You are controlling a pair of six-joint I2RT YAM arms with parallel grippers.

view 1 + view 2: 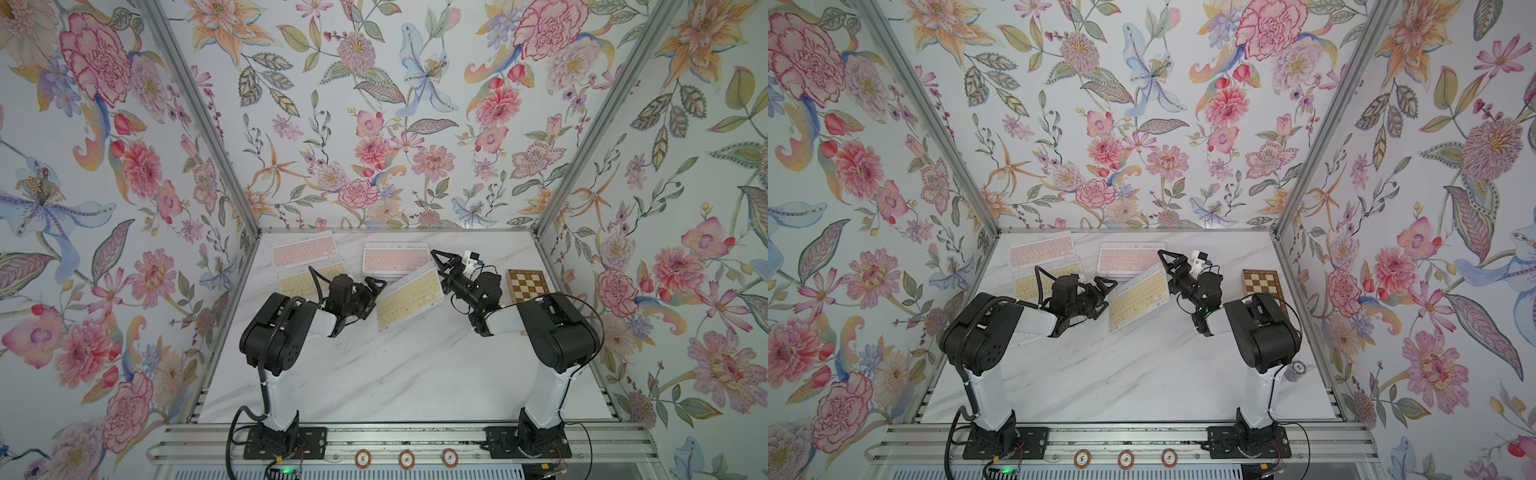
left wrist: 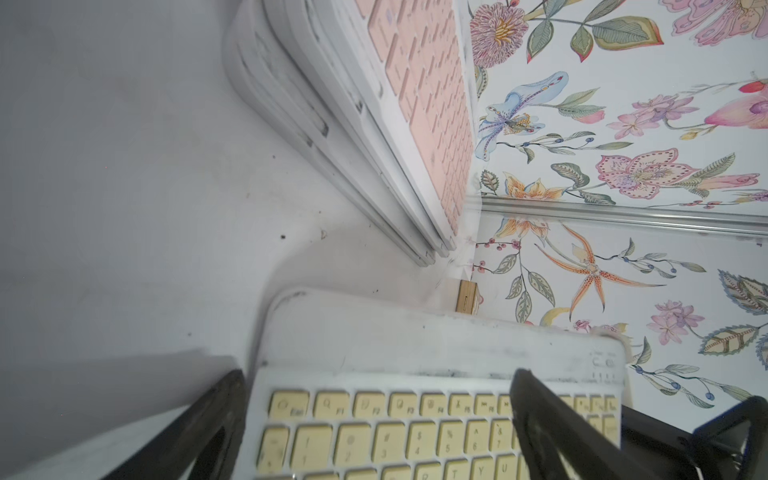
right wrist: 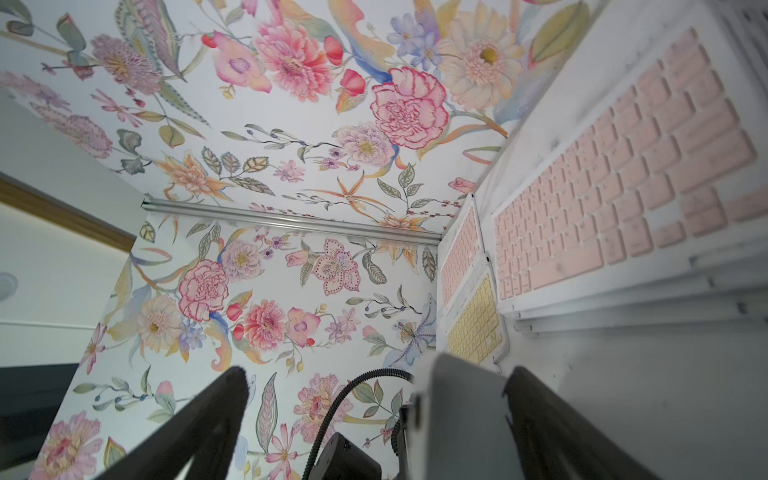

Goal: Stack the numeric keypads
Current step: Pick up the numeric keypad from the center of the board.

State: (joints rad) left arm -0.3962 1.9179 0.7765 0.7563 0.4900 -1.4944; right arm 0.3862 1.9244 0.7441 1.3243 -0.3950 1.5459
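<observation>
A yellow-keyed keypad point(image 1: 409, 297) point(image 1: 1139, 297) lies slanted mid-table, its far corner over the edge of a pink-topped stack of keypads point(image 1: 395, 257) point(image 2: 424, 104). My left gripper point(image 1: 379, 289) point(image 2: 379, 374) is open at its near-left end, with one finger over the keys point(image 2: 374, 432) and the other beside the edge. My right gripper point(image 1: 439, 268) point(image 3: 376, 370) is open at the opposite end, and the keypad's grey end point(image 3: 461, 415) sits against one finger. I cannot tell whether the keypad rests on the fingers. At the far left lie a pink keypad point(image 1: 303, 249) and a yellow one point(image 1: 305, 281).
A brown-and-cream chessboard point(image 1: 528, 284) lies at the right, beside my right arm. Flowered walls close in the table at the back and on both sides. Three poker chips point(image 1: 406, 458) sit on the front rail, and a small chip stack point(image 1: 1296, 370) stands near the right wall.
</observation>
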